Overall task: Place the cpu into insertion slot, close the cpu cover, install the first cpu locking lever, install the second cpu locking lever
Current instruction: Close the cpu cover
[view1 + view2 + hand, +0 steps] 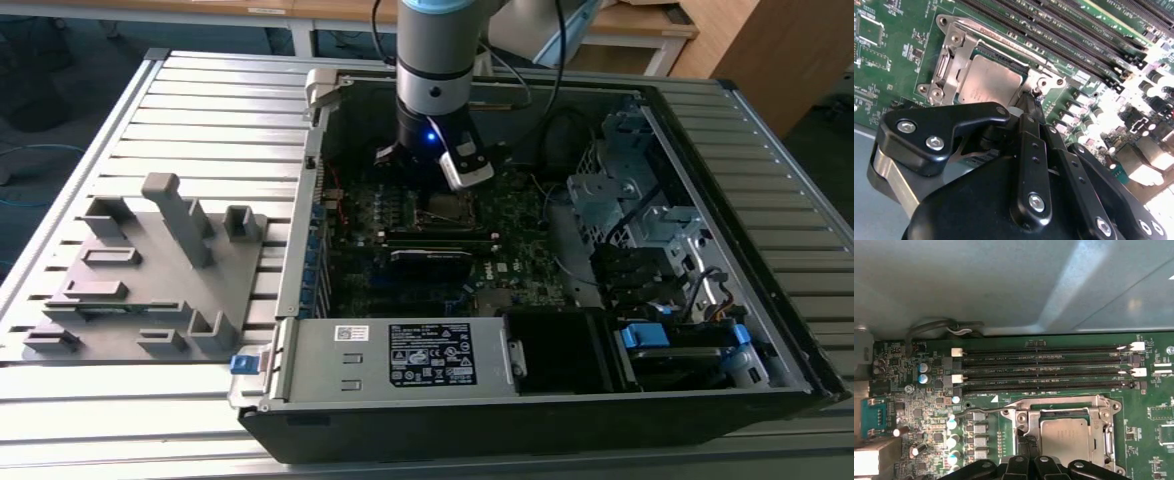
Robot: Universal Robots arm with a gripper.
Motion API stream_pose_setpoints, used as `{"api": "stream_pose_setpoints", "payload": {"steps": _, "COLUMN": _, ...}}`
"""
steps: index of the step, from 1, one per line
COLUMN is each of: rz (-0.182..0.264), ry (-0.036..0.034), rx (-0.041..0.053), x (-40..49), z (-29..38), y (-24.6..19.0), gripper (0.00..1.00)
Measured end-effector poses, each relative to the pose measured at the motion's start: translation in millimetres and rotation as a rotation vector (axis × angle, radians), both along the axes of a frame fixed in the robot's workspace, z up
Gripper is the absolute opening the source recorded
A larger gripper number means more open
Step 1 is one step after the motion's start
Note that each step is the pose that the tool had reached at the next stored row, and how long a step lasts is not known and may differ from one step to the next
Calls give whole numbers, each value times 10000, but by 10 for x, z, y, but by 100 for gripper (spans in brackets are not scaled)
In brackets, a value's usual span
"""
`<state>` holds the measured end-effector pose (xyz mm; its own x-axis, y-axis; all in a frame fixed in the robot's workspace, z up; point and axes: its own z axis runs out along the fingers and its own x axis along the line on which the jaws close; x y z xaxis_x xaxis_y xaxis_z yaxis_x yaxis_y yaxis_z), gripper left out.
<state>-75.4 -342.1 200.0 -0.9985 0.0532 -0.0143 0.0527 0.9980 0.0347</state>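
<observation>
The cpu point(989, 82), a flat silvery square, lies in the insertion slot point(1106, 440) on the green board. The cpu cover point(954, 55), a silvery frame plate, lies down around it, with the chip point(1064, 437) showing through its window. A thin wire locking lever point(984, 410) stands raised off the board at the socket's memory-slot side. My gripper point(1029, 100) hangs inside the open computer case point(534, 100), its black fingers drawn together, the tips point(1026, 442) at the socket's edge beside the cover's corner tab. I see nothing between them.
Long black memory slots point(1044, 367) run beside the socket, and capacitors point(924, 372) stand near its other side. A power supply point(400, 355) and a drive cage point(627, 200) crowd the case. A grey fixture block point(147, 270) sits on the slatted table at the exterior view's left.
</observation>
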Motion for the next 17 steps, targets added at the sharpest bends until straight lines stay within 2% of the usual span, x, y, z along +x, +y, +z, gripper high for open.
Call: {"api": "stream_pose_setpoints", "payload": {"steps": 17, "rz": 0, "ry": 1, "rx": -1, "x": -3, "z": -24, "y": 0, "gripper": 10}}
